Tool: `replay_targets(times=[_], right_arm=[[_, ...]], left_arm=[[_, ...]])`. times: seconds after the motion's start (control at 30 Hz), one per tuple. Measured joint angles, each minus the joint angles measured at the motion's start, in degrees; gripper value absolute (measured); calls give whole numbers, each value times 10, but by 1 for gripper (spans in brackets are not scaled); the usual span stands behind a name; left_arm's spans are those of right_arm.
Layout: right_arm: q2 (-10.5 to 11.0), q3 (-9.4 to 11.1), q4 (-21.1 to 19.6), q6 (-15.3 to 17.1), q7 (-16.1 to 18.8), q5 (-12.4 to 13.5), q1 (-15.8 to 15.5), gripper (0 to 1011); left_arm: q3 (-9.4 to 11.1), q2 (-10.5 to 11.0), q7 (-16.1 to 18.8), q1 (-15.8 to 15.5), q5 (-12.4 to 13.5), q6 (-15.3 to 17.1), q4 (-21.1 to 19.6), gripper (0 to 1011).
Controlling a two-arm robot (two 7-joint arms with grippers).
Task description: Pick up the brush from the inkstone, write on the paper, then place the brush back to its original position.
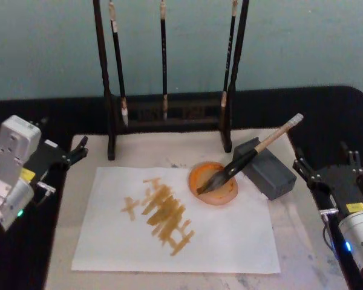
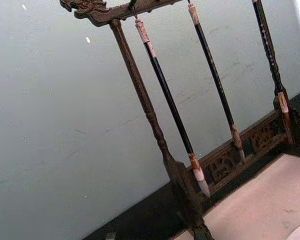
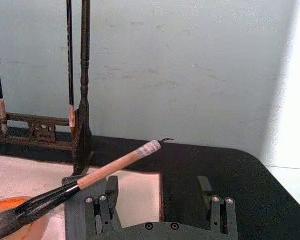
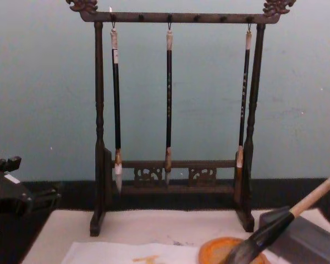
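The brush (image 1: 249, 158) is seen resting with its bristles in the inkstone (image 1: 213, 182), its handle propped on the grey block (image 1: 268, 170). Yellow strokes are already laid on the paper (image 1: 175, 222), so the task is judged complete. The right tool (image 1: 327, 166) stands open and empty beside it; the left tool (image 1: 72, 152), parked at the worktop's edge, holds nothing. Nothing seems left to do.

The brush (image 1: 254, 154) has a tan, matt wooden handle above a glossy black section. The inkstone (image 1: 213, 183) looks smooth and glazed orange. The paper (image 1: 230, 238) is thin, matt white. The rack (image 4: 176, 16) is dark carved wood; the block (image 1: 269, 172) is dull grey.
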Motion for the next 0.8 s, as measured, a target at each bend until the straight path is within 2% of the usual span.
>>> replay_targets(times=[0.8], right_arm=[[1, 0, -1, 1, -1, 1, 1, 1000]], left_arm=[[0, 0, 0, 0, 0, 0, 0, 1010]])
